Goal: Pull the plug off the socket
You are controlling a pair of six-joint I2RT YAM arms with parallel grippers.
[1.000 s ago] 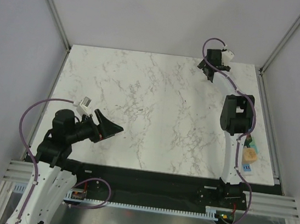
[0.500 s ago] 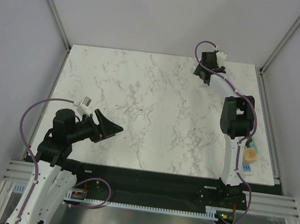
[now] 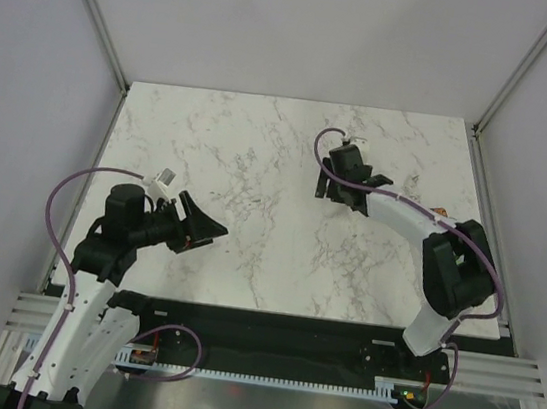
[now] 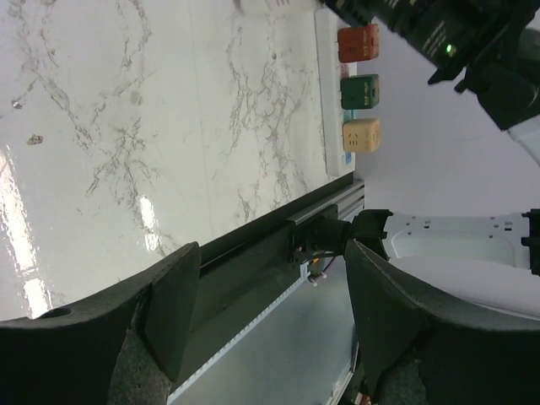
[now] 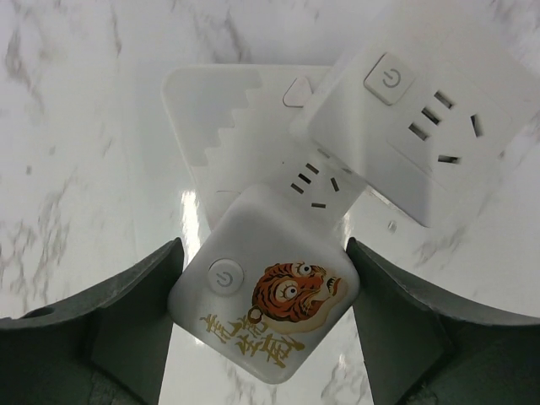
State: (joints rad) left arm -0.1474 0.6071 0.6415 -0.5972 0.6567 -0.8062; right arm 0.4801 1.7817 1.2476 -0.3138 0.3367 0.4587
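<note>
White plastic fills my right claw (image 5: 263, 253): its fingers grip two opposite corners of the plug (image 5: 268, 295), a cube joined to the socket (image 5: 422, 126), mid-table. I judge the grasp made and the pull not yet begun. Next I should draw straight away from the socket, which may come along unless it is held down. My left claw (image 4: 270, 278) hangs released near the front edge. The plug bears a tiger face over gold characters I cannot read, plus a power symbol; the socket's button shows the same.
</note>
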